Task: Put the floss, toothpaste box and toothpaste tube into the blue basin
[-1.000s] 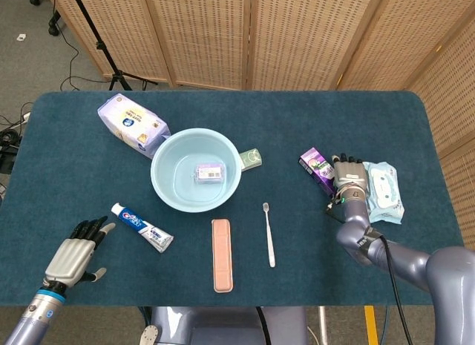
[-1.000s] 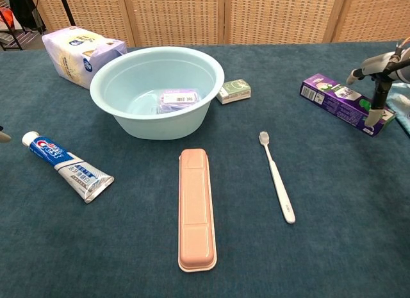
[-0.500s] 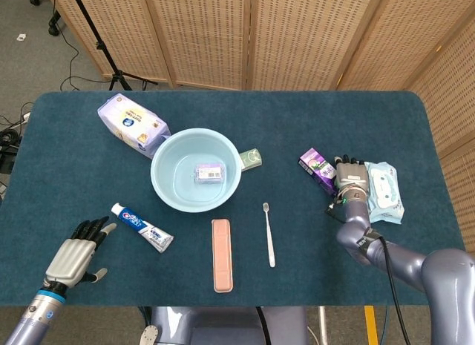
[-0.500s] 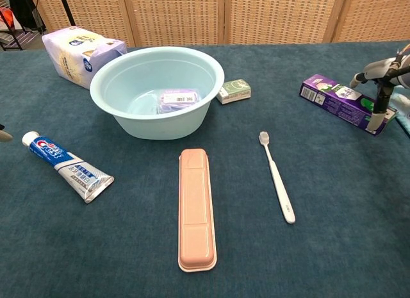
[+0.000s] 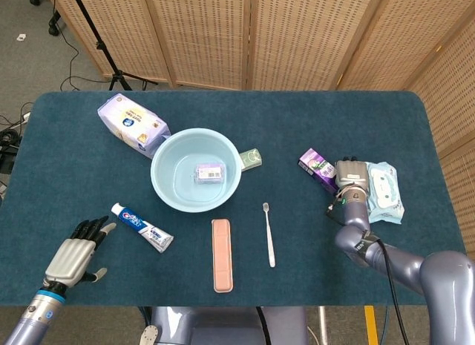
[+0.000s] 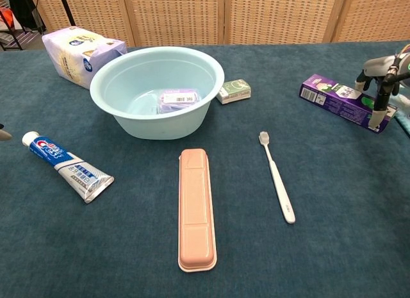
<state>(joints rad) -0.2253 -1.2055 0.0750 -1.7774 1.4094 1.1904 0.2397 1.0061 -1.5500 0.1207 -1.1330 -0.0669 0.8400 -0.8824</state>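
The blue basin (image 5: 169, 183) (image 6: 122, 115) stands left of centre with the purple floss pack (image 5: 208, 171) (image 6: 178, 98) lying inside it. The toothpaste tube (image 5: 141, 227) (image 6: 67, 166) lies flat on the cloth in front of the basin. To its left my left hand (image 5: 74, 256) rests with its fingers spread, holding nothing. The purple toothpaste box (image 5: 316, 168) (image 6: 339, 99) lies on the table at the right. My right hand (image 5: 351, 182) (image 6: 383, 83) has its fingers curled around the box's right end, thumb on the near side.
A pink toothbrush case (image 5: 222, 254) (image 6: 196, 208) and a white toothbrush (image 5: 268, 234) (image 6: 277, 176) lie in front. A green soap bar (image 5: 251, 158) (image 6: 234, 90) sits beside the basin. A tissue pack (image 5: 133, 122) (image 6: 80, 54) lies back left, and a wet-wipes pack (image 5: 384, 191) far right.
My right hand's fingers, stretched out over the box a second ago, have curled in around its right end. The left hand has not moved.
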